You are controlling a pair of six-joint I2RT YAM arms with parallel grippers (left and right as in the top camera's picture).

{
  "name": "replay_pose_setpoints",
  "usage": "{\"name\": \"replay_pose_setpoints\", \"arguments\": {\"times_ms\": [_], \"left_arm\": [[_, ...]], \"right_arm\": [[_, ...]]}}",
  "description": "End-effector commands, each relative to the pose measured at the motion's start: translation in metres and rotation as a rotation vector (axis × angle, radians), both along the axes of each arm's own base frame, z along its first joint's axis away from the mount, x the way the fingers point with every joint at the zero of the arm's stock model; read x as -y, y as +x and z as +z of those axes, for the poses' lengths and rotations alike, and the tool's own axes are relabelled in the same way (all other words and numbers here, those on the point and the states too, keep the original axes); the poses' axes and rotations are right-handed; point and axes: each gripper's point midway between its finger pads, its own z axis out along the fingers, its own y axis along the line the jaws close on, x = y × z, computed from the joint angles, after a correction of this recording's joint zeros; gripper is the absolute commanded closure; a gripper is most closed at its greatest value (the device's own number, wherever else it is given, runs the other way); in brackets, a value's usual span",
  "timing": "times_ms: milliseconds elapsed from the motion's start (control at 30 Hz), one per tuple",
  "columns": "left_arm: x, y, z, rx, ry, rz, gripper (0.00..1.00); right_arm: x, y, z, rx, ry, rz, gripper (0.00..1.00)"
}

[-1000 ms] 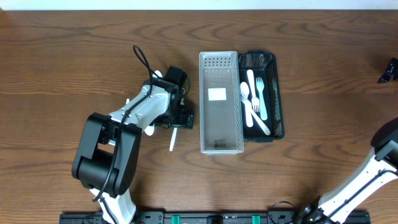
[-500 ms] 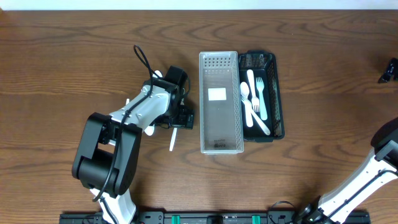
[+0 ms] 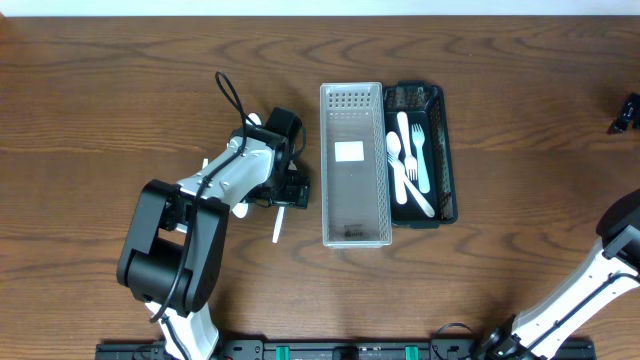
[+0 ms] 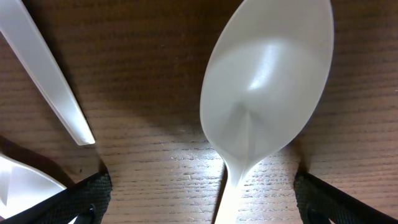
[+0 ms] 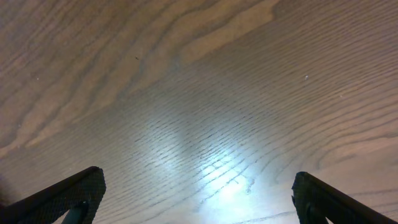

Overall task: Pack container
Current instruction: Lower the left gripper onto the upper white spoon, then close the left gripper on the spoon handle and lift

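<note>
A white plastic spoon [image 4: 264, 99] lies bowl-up on the wood between the fingers of my left gripper [image 4: 202, 200], which is open and low over the table. Its handle runs down between the jaws. Another white utensil handle [image 4: 46, 74] lies to its left. In the overhead view the left gripper [image 3: 290, 188] sits just left of the clear container [image 3: 326, 170], with a white handle [image 3: 278, 224] sticking out below it. The container holds only a white label. My right gripper [image 5: 199, 202] is open over bare wood, at the far right edge in the overhead view [image 3: 627, 112].
A black mesh tray [image 3: 449, 150] stands against the clear container's right side and holds several white forks and spoons [image 3: 410, 160]. More white utensil ends [image 3: 240, 210] show under my left arm.
</note>
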Motion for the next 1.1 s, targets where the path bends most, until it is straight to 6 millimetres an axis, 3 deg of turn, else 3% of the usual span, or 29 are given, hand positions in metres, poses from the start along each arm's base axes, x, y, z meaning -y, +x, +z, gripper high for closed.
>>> {"name": "replay_pose_setpoints", "arguments": {"times_ms": [0, 333, 533, 800, 933, 1067], "left_arm": [[-0.001, -0.004, -0.008, -0.029, 0.016, -0.002, 0.04], [0.017, -0.013, -0.008, -0.026, 0.032, -0.078, 0.04], [0.016, -0.013, -0.008, -0.026, 0.033, -0.069, 0.04], [0.017, -0.01, -0.008, -0.017, 0.028, -0.068, 0.33], [0.017, -0.01, -0.008, -0.016, 0.029, -0.069, 0.42], [0.017, -0.01, -0.008, -0.014, 0.032, -0.069, 0.65]], "right_arm": [[0.003, -0.002, -0.003, -0.005, 0.006, 0.005, 0.01], [0.003, -0.002, -0.003, -0.005, 0.006, 0.006, 0.01], [0.003, -0.002, -0.003, -0.004, 0.006, 0.005, 0.01], [0.003, -0.002, -0.003, -0.005, 0.006, 0.005, 0.01], [0.003, -0.002, -0.003, -0.004, 0.006, 0.005, 0.01], [0.003, -0.002, -0.003, -0.005, 0.006, 0.005, 0.01]]}}
